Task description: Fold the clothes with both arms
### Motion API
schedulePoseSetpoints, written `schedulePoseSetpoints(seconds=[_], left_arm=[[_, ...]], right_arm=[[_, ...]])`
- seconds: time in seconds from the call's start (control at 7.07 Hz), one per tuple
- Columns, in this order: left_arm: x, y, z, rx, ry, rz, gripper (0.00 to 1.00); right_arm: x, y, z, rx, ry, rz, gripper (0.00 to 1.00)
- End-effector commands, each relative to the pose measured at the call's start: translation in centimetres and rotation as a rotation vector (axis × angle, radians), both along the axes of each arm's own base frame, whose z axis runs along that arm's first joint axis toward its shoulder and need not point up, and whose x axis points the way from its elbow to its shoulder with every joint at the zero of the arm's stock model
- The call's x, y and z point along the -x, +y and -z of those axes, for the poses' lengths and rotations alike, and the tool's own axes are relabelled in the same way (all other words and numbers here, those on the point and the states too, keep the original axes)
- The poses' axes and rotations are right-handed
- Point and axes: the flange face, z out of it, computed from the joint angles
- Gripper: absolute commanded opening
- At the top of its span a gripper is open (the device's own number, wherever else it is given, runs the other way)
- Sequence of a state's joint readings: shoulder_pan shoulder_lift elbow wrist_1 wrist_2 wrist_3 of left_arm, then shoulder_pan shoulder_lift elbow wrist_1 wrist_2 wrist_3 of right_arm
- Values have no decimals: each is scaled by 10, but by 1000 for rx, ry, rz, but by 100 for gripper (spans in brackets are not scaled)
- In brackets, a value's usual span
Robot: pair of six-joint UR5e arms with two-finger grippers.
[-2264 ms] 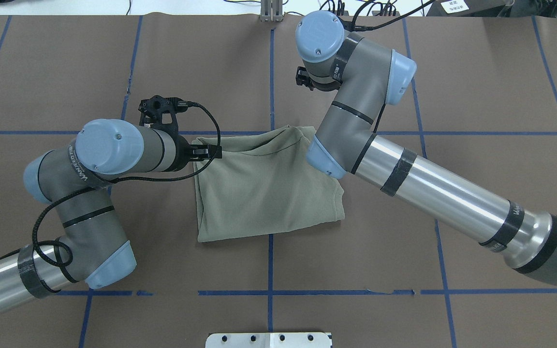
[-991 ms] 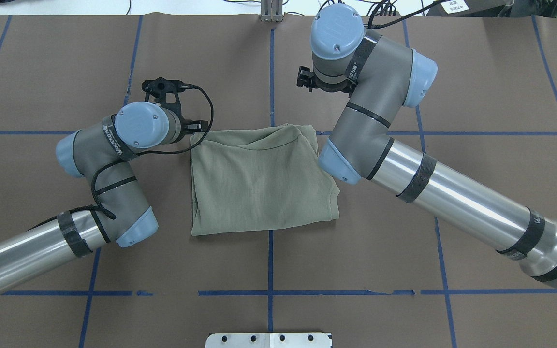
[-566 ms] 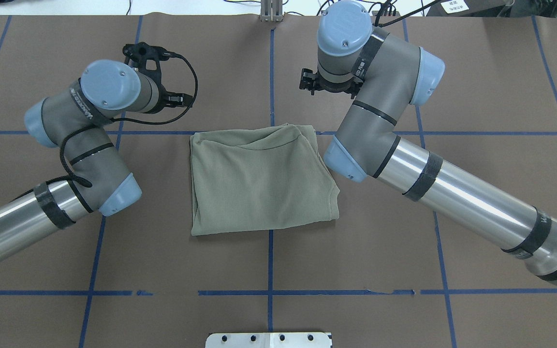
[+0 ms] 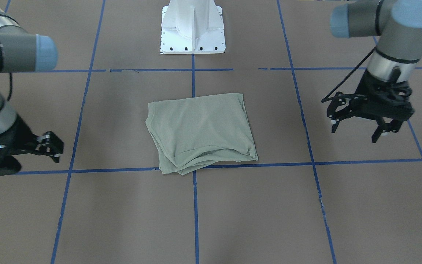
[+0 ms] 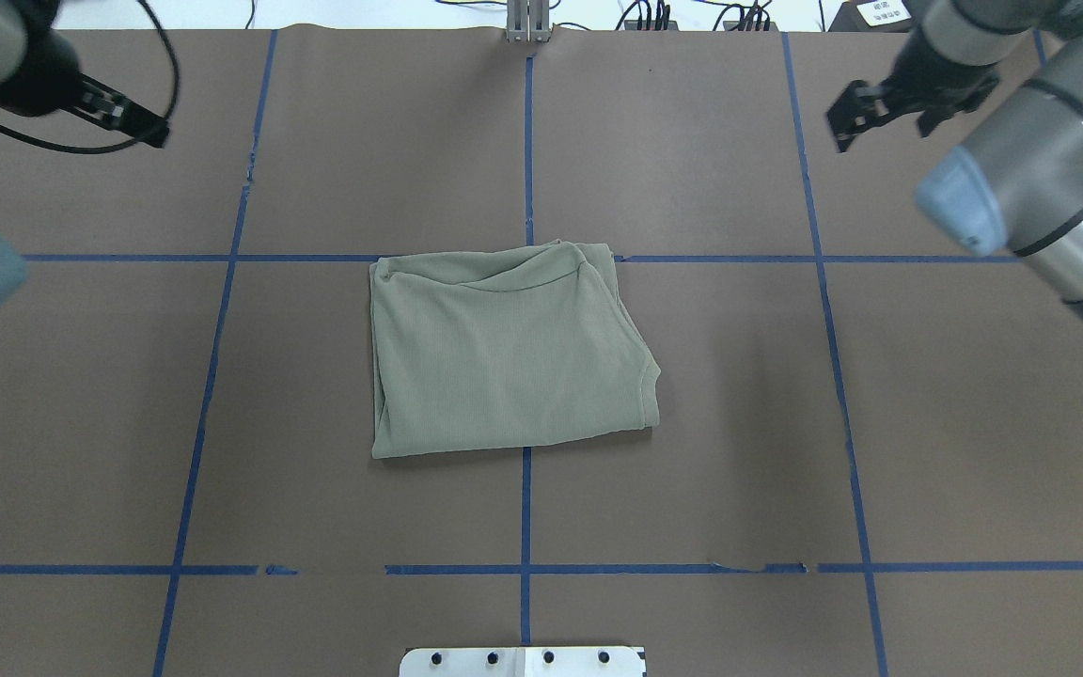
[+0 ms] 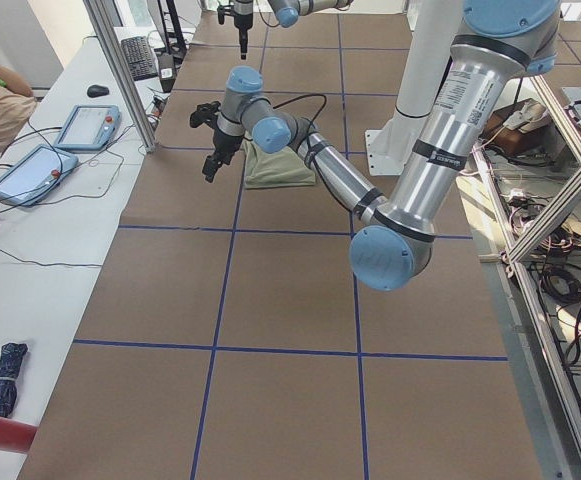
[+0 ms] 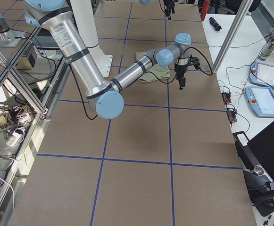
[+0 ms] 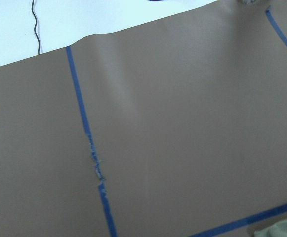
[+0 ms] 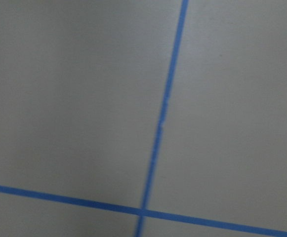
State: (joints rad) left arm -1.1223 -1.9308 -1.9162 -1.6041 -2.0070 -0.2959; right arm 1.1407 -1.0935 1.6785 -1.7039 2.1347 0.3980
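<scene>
Folded shirt (image 5: 504,357) flat between left jaws, right jaws; well apart.

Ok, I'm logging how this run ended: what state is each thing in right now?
shirt: folded into a compact rectangle, lying flat on the table, touched by neither gripper.
left gripper: open, empty, well clear of the shirt on one side.
right gripper: open, empty, well clear on the other side.

Folded sage-green knit shirt (image 5: 504,357) lies at centre of brown tape-gridded table (image 5: 739,423), black left gripper (image 4: 355,134) well apart on its left, black right gripper (image 5: 878,132) well apart on its right.
</scene>
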Motion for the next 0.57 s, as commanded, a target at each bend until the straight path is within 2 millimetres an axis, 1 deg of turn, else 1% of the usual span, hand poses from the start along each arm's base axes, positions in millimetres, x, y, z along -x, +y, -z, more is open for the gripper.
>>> schedulePoseSetpoints(seconds=[0.0, 0.14, 0.28, 0.42], left_arm=[[159, 9, -66, -31, -86, -66, 100], [182, 45, -138, 61, -93, -91, 100], [187, 63, -174, 143, -96, -81, 100], [205, 67, -199, 191, -97, -52, 100]], right_arm=[[-163, 19, -104, -19, -8, 108, 100], [-204, 69, -184, 91, -34, 73, 100], [-222, 126, -257, 175, -25, 56, 100], [-239, 164, -293, 205, -32, 23, 100]])
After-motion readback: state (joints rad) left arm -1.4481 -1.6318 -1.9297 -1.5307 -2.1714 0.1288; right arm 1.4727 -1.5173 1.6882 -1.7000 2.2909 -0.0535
